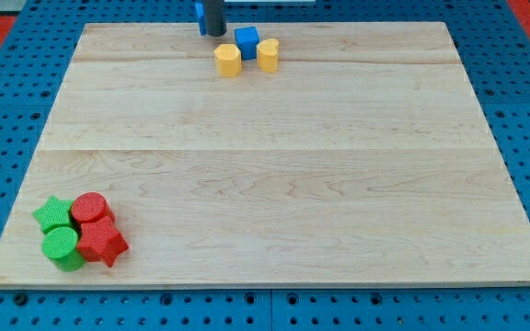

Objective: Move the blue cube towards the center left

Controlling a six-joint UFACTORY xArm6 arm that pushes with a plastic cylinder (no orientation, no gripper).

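The blue cube (246,41) sits near the board's top edge, a little left of the middle. Two yellow blocks touch it from below: a hexagonal one (228,61) at its lower left and a heart-like one (267,55) at its lower right. My tip (213,34) rests on the board just left of the blue cube, a small gap apart. Another blue block (199,15) shows partly behind the rod at the view's top; its shape is hidden.
At the board's bottom left corner lies a tight cluster: a green star (53,214), a red cylinder (89,208), a green cylinder (63,248) and a red star (102,243). The wooden board (274,184) rests on a blue perforated base.
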